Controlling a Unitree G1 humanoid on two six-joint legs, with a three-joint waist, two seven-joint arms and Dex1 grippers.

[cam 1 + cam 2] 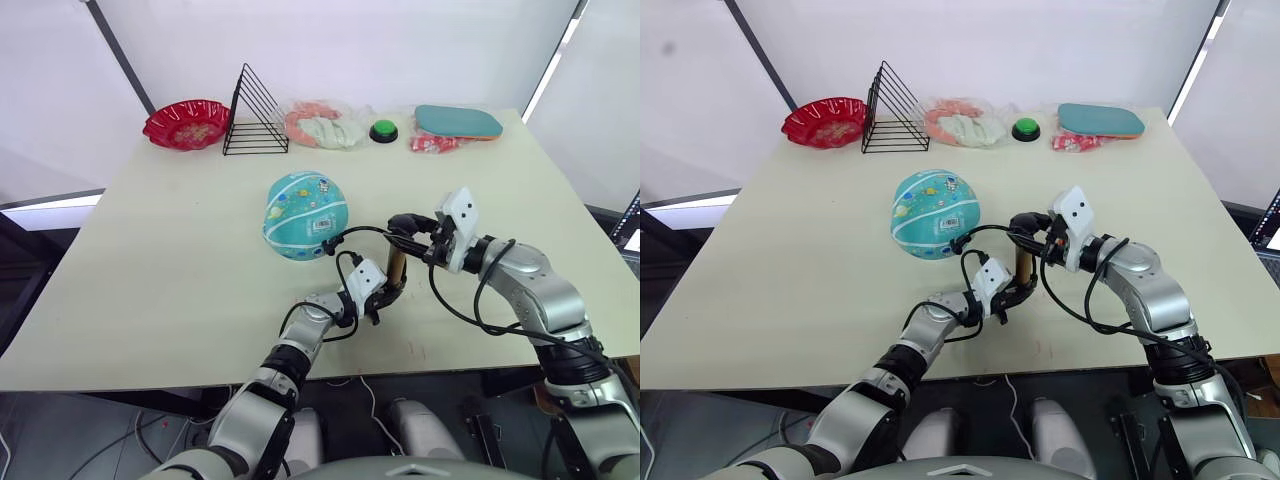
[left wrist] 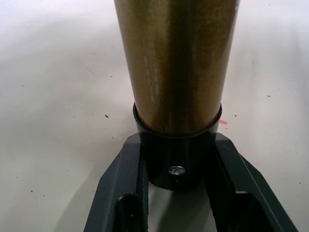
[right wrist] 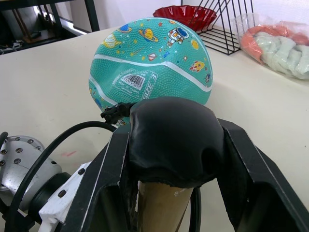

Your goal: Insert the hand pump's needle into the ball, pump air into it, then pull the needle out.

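Hand pump [image 1: 397, 268] stands roughly upright on the table [image 1: 150, 260], near its front edge, held at both ends by the two grippers. The left gripper [image 2: 178, 159] clamps the black bottom cap, one black finger on each side of it, with the amber-gold barrel rising out of the cap. The right gripper [image 3: 169, 159] is closed on the black top end of the pump, its fingers pressed against both sides of the dark rounded cap above the barrel.

The thin black hose [image 1: 362, 231] runs up beside the barrel and arcs over toward the ball [image 1: 305, 214] and ends at a small black fitting right at the ball's near side, beside the white barcode sticker [image 3: 136, 79]. The needle itself is too small to make out, so I cannot tell whether it is in the ball.

The ball, teal with white seams and cartoon prints, sits on the table just beyond the pump, toward the middle of the tabletop.

Along the far edge of the table lie a red bowl [image 1: 187, 123], a black wire rack [image 1: 256, 115], a clear bag of pink and pale items [image 1: 322, 124], a green button [image 1: 383, 131] and a teal paddle [image 1: 458, 122] resting on a small red-and-white packet [image 1: 433, 144].
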